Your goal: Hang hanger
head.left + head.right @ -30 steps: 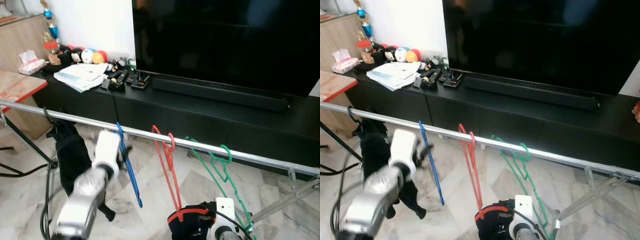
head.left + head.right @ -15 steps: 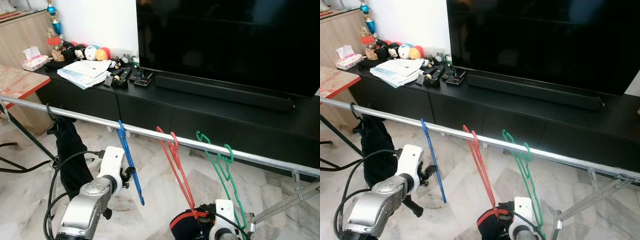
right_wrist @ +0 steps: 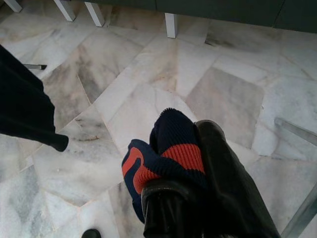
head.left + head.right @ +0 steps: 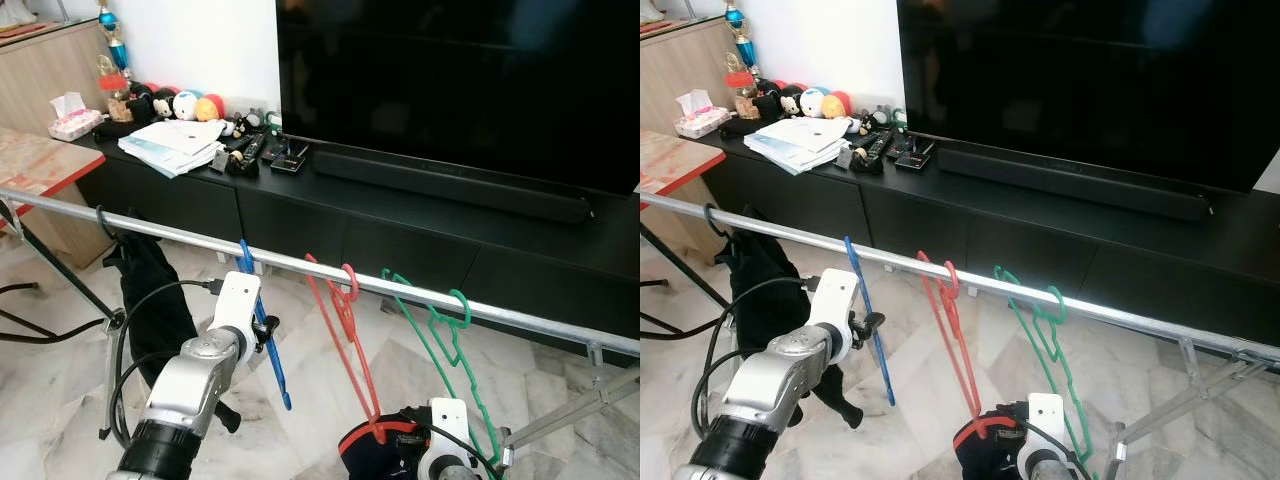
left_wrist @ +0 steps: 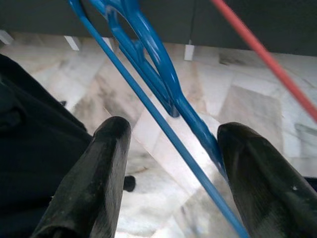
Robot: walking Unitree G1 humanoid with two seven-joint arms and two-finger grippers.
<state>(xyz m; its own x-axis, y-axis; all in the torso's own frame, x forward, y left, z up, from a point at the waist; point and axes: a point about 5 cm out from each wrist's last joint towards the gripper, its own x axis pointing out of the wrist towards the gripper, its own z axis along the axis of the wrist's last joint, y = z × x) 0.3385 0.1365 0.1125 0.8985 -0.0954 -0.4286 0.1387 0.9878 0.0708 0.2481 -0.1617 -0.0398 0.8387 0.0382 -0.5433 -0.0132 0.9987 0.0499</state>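
Note:
A blue hanger (image 4: 262,330) hangs by its hook on a silver rail (image 4: 180,238), beside a red hanger (image 4: 345,330) and a green hanger (image 4: 445,340). My left gripper (image 5: 171,163) is open below the rail. The blue hanger's bars (image 5: 166,96) run between its two black fingers (image 5: 96,186) against the right one. In the eye views that gripper (image 4: 263,330) sits against the hanger's left side. Low in front, my right gripper (image 3: 185,158) is shut on a navy and red knitted cloth (image 3: 163,148).
A black garment (image 4: 150,295) hangs at the rail's left end. Behind the rail stands a long black cabinet (image 4: 420,215) with a large TV (image 4: 460,90), papers (image 4: 170,150) and toys. A red-edged table (image 4: 35,165) is at the left. The rack's leg (image 4: 570,410) crosses the marble floor at the right.
My left arm dropped from near the rail, then came back up to the blue hanger, and now rests against it. The right gripper keeps its hold on the cloth.

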